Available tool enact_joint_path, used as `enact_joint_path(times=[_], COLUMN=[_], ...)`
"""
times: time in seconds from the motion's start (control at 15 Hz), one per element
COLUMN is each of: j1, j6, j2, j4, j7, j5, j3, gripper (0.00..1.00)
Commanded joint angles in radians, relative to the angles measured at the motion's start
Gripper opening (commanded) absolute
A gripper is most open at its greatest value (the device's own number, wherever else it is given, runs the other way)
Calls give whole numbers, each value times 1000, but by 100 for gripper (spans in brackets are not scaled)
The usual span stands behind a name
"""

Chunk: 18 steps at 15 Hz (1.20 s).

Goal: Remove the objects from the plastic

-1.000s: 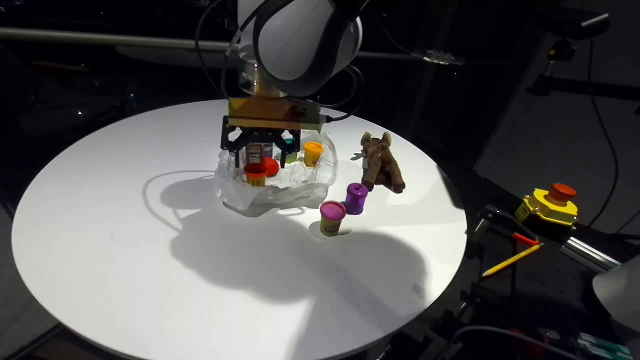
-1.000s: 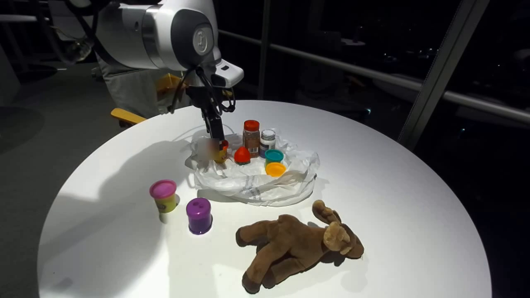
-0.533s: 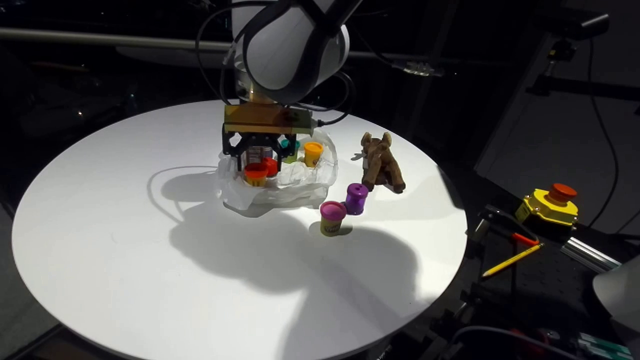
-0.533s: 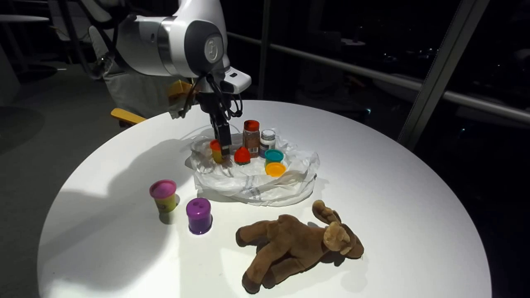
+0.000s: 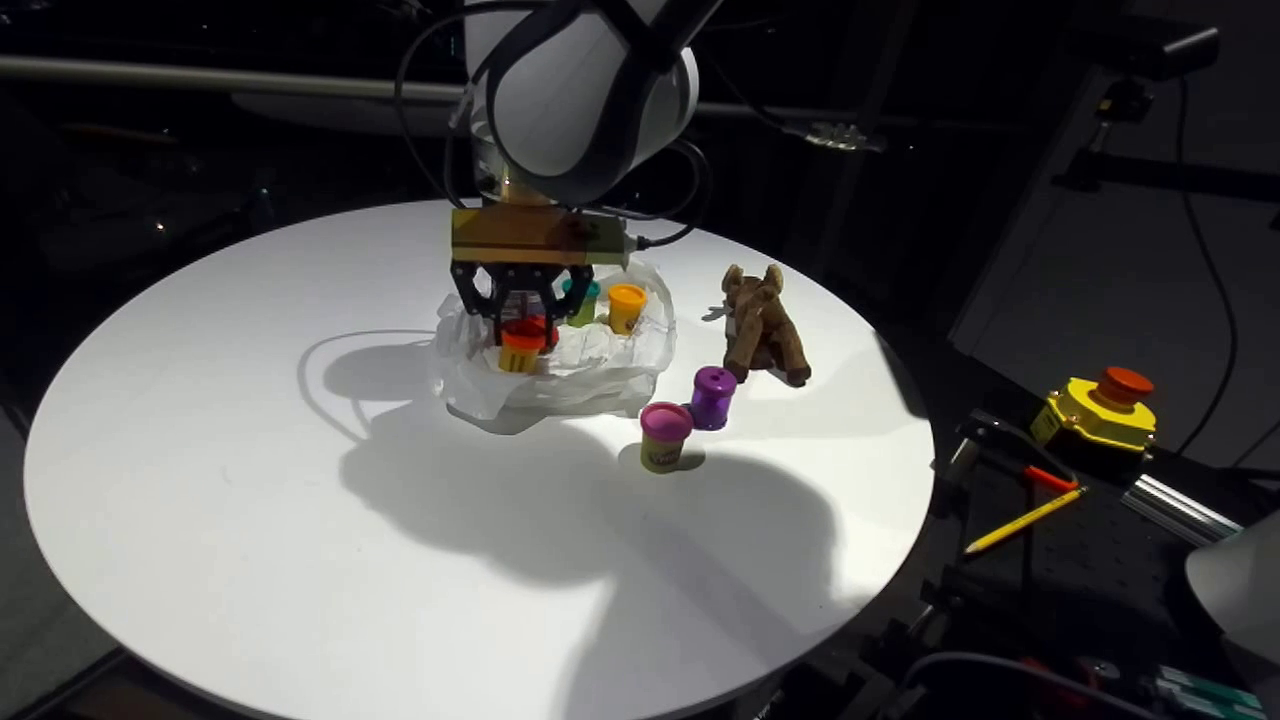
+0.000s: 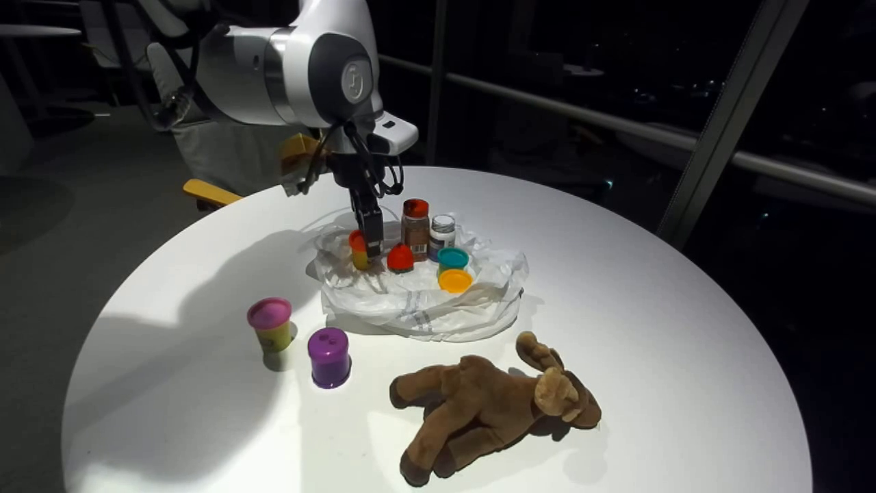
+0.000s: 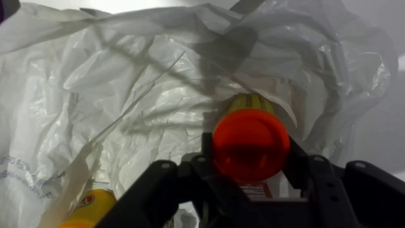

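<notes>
The white plastic bag (image 6: 373, 309) lies crumpled open on the table. At its edge stands an orange-lidded yellow cup (image 7: 251, 139); my gripper (image 5: 523, 338) is closed around it, a finger touching each side of the lid in the wrist view. The cup is still down in the bag. Beside it in the bag are a red rounded object (image 6: 400, 258), a red-capped brown jar (image 6: 415, 236), a white-capped jar (image 6: 442, 239), a teal-lidded cup (image 6: 452, 258) and a yellow-orange-lidded cup (image 6: 455, 280). Outside lie a pink-lidded cup (image 6: 269, 325), a purple cup (image 6: 329, 357) and a brown animal figure (image 6: 479, 404).
All of this sits on a round white table (image 5: 300, 560). Off its edge, a yellow and red device (image 5: 1100, 410) and a pencil (image 5: 1025, 520) rest on a dark surface. The arm's shadow falls across the table.
The gripper has come down over the orange-lidded cup, and its fingers have drawn together onto the lid. That cup has shifted slightly and straightened. Everything else stays put.
</notes>
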Motion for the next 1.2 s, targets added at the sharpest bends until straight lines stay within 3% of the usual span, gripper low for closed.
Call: enact_joint_path(times=[0.0, 0.13, 0.27, 0.53, 0.8, 1.13], j1=[65, 141, 192, 209, 204, 244], j6=[-39, -91, -151, -217, -121, 9], j2=[-105, -175, -256, -384, -391, -307], j4=[-73, -131, -207, -362, -454, -480], j7=[53, 121, 168, 160, 183, 338], j5=[-23, -109, -205, -311, -359, -550], j3=[-46, -106, -117, -4, 96, 68], gripper=[28, 28, 28, 28, 28, 28])
